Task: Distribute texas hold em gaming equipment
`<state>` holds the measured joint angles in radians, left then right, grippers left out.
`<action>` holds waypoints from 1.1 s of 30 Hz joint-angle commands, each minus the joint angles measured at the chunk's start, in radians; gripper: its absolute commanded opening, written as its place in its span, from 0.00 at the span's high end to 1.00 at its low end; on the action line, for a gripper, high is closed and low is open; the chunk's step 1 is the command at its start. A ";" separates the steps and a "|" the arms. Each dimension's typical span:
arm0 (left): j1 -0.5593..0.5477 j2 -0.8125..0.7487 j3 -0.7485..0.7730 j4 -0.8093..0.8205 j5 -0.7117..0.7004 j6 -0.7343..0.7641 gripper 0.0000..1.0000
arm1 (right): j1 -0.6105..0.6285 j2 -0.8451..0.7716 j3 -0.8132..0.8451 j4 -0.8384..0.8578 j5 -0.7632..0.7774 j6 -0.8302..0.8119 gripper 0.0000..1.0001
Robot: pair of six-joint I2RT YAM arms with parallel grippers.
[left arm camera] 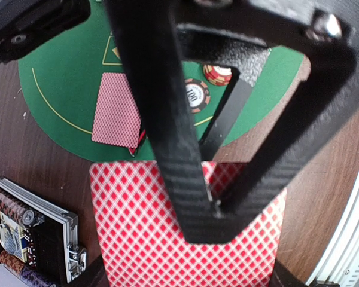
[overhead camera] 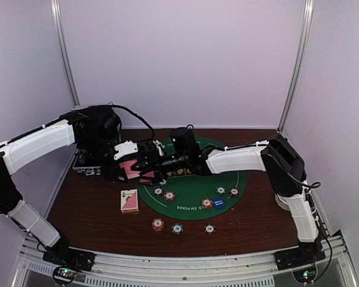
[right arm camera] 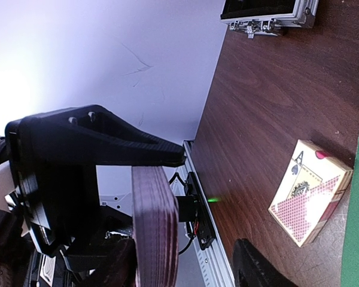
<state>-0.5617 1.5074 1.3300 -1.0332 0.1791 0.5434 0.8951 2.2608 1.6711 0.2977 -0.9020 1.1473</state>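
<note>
Deck of playing cards is held off the surface over its left half, between the case at the left edge and the green mat. My left gripper is clamped on it. Two cards lie face down on the mat's left part, and poker chips are spread toward the near edge. I judge the step to be dealing. My right gripper is at the deck with its fingers apart, one lying across the top card. The next move calls for pinching that card alone and drawing it clear without dragging its neighbours.
</note>
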 commanded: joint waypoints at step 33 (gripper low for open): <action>0.007 0.009 -0.001 0.004 -0.026 0.012 0.96 | -0.016 -0.073 -0.019 -0.083 -0.008 -0.017 0.71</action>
<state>-0.5617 1.5112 1.3296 -1.0489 0.1593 0.5442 0.8795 2.2032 1.6482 0.2211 -0.9031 1.1477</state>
